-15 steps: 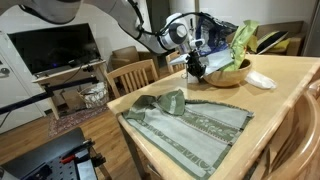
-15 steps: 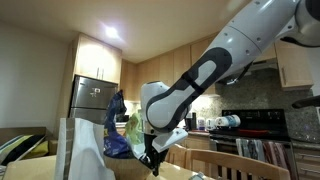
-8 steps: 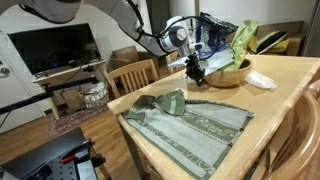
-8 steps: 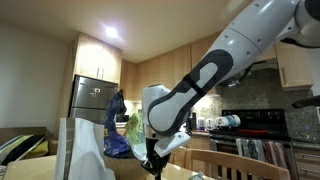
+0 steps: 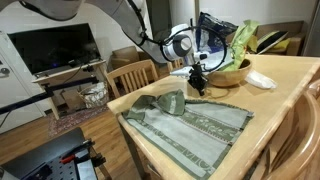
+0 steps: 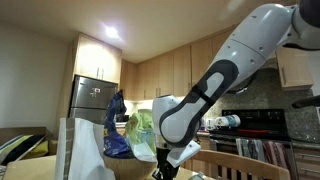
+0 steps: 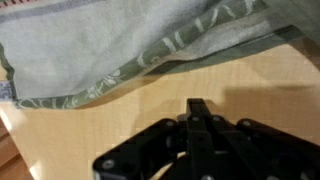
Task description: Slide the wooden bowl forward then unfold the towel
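The wooden bowl [image 5: 233, 72] stands at the far side of the table, with a crinkled green bag above it. The towel [image 5: 190, 125] lies nearer, pale grey with darker green stripes, its far left corner folded over. My gripper [image 5: 197, 82] hangs between them, just off the bowl's near rim and above the towel's far edge. In the wrist view the gripper [image 7: 199, 104] is shut and empty over bare table wood, with the towel's [image 7: 130, 45] folded edge just ahead of it. An exterior view from low down shows the gripper [image 6: 160, 171] pointing downward.
A crumpled white bag [image 5: 262, 79] sits right of the bowl. Blue and green bags [image 5: 222, 30] stand behind it. A wooden chair [image 5: 132, 75] is at the table's left edge and another chair [image 5: 292, 140] at the near right. A television [image 5: 55, 48] stands beyond.
My gripper has moved away from the bowl's rim, down and towards the towel's far edge. It stays shut. Bowl and towel look unmoved.
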Action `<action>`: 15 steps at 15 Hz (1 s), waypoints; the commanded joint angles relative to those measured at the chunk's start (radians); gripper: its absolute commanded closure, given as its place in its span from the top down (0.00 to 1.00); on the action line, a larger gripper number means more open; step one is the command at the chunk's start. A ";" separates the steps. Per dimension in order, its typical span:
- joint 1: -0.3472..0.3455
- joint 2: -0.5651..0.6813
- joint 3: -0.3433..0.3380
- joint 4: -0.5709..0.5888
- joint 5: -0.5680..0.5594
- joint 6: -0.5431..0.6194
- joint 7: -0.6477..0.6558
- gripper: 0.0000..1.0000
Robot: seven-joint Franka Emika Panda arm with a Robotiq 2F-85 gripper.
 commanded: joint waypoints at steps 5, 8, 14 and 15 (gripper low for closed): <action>-0.045 -0.193 0.039 -0.216 0.004 0.096 -0.081 0.00; -0.067 -0.287 0.056 -0.334 0.005 0.175 -0.132 0.00; -0.048 -0.186 0.034 -0.211 0.000 0.121 -0.091 0.01; -0.047 -0.184 0.034 -0.211 0.000 0.121 -0.091 0.01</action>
